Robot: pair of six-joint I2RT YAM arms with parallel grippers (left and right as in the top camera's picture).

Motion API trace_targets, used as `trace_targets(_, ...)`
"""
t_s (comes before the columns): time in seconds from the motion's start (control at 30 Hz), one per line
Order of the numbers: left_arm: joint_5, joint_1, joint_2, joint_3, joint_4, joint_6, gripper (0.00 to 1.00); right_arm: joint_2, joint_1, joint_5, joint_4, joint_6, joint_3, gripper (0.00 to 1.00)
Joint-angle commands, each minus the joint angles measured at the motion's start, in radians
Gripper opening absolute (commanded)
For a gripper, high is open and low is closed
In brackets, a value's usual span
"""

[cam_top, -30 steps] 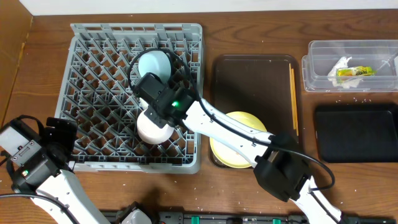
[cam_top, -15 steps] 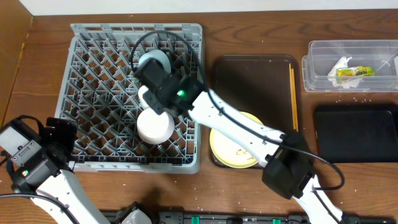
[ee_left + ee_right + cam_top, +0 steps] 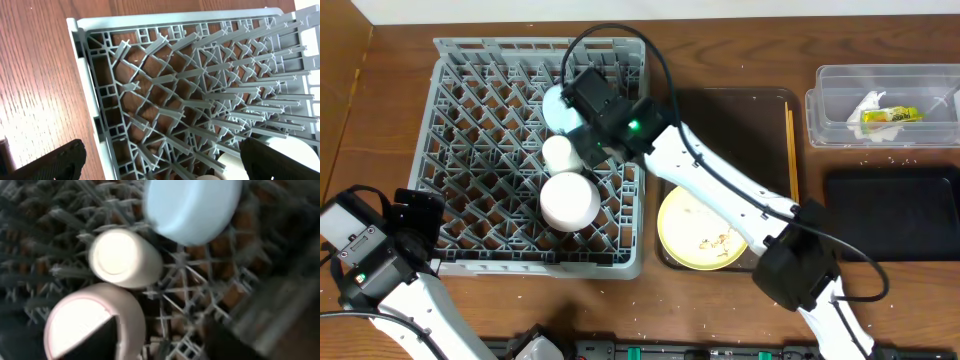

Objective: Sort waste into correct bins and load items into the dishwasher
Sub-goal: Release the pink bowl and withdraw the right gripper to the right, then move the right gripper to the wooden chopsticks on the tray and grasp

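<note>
The grey dishwasher rack (image 3: 480, 130) holds three items. A light-blue bowl (image 3: 558, 104) (image 3: 192, 205) lies at the back, a small white cup (image 3: 560, 152) (image 3: 125, 257) in the middle, and a pale pink-white bowl (image 3: 570, 202) (image 3: 92, 322) in front. My right gripper (image 3: 582, 132) (image 3: 165, 345) hovers over the cup and blue bowl, open, with only rack pegs between its fingers. The yellow plate (image 3: 705, 230) with rice crumbs (image 3: 718, 240) lies on the brown tray (image 3: 730, 120), with the chopsticks (image 3: 791, 160) beside it. My left gripper (image 3: 415, 215) (image 3: 162, 167) is open at the rack's front left corner (image 3: 150, 90).
The clear tub (image 3: 920, 85) at the back right holds a crumpled napkin (image 3: 868, 103) and a yellow-green wrapper (image 3: 892, 115). The black tub (image 3: 892, 212) sits in front of it. My right arm stretches across the tray from the front right.
My right gripper opened and left the white cup standing in the rack, then drew back and to the right. That uncovered the yellow plate. The left arm stayed put.
</note>
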State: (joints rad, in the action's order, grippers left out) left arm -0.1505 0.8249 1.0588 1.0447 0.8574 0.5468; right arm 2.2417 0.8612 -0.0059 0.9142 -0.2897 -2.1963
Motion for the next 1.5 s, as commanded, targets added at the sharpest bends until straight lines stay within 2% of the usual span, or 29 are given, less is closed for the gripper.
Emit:
trace_targets(0.0, 0.003, 0.006, -0.001, 0.024, 0.002, 0.001, 1.00, -0.153, -0.100, 0.116, 0.039, -0.080, -0.011, 0.99)
trace_targets(0.23, 0.003, 0.006, -0.001, 0.024, 0.002, 0.001, 1.00, -0.315, -0.375, 0.144, 0.218, -0.100, -0.011, 0.99)
trace_targets(0.33, 0.003, 0.006, -0.001, 0.024, 0.002, 0.001, 1.00, -0.311, -0.522, 0.133, 0.363, -0.100, -0.002, 0.99)
trace_targets(0.47, 0.003, 0.006, -0.001, 0.024, 0.002, 0.001, 1.00, -0.277, -0.624, 0.084, 0.423, -0.089, 0.088, 0.99)
trace_targets(0.6, 0.003, 0.006, -0.001, 0.024, 0.002, 0.001, 1.00, -0.233, -0.633, 0.046, 0.348, -0.024, 0.217, 0.96)
trace_targets(0.7, 0.003, 0.006, -0.001, 0.024, 0.002, 0.001, 1.00, -0.213, -0.633, 0.046, 0.277, -0.024, 0.304, 0.89)
trace_targets(1.03, 0.003, 0.006, -0.001, 0.024, 0.002, 0.001, 1.00, -0.197, -0.642, 0.042, 0.111, 0.023, 0.499, 0.45)
trace_targets(1.23, 0.003, 0.006, -0.001, 0.023, 0.002, 0.001, 1.00, -0.194, -0.670, 0.020, 0.004, 0.060, 0.591, 0.43)
trace_targets(1.33, 0.003, 0.006, -0.001, 0.024, 0.002, 0.001, 1.00, -0.192, -0.688, 0.010, -0.007, 0.063, 0.620, 0.41)
trace_targets(1.47, 0.003, 0.006, -0.001, 0.024, 0.002, 0.001, 1.00, -0.192, -0.703, -0.027, -0.010, 0.071, 0.641, 0.44)
